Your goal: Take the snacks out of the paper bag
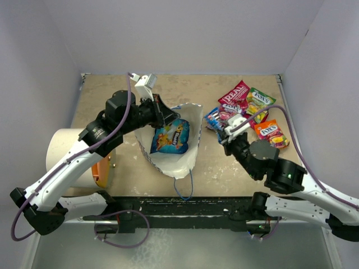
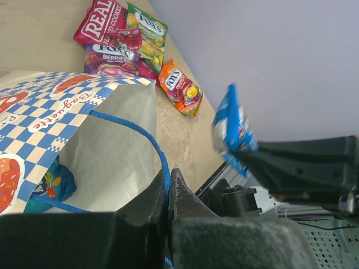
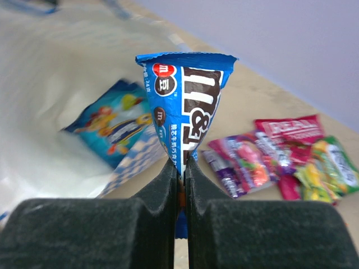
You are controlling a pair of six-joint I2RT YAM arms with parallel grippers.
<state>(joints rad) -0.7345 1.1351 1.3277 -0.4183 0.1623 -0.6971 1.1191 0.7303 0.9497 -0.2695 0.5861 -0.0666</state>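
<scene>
The white paper bag (image 1: 185, 154) with a blue-checkered band lies open mid-table. A blue snack packet (image 1: 170, 137) lies inside it, also seen in the left wrist view (image 2: 53, 185). My left gripper (image 1: 164, 116) is shut on the bag's blue cord handle (image 2: 160, 154) at the far rim. My right gripper (image 1: 225, 131) is shut on a blue M&M's packet (image 3: 188, 106), held upright just right of the bag. Red (image 1: 235, 96), green-yellow (image 1: 259, 101), purple-pink (image 1: 227, 114) and orange (image 1: 271, 133) snacks lie on the table beyond it.
A white cylinder (image 1: 66, 152) with an orange lid (image 1: 102, 170) lies at the table's left edge beside my left arm. White walls enclose the table on three sides. The table's near edge (image 1: 179, 197) runs just below the bag.
</scene>
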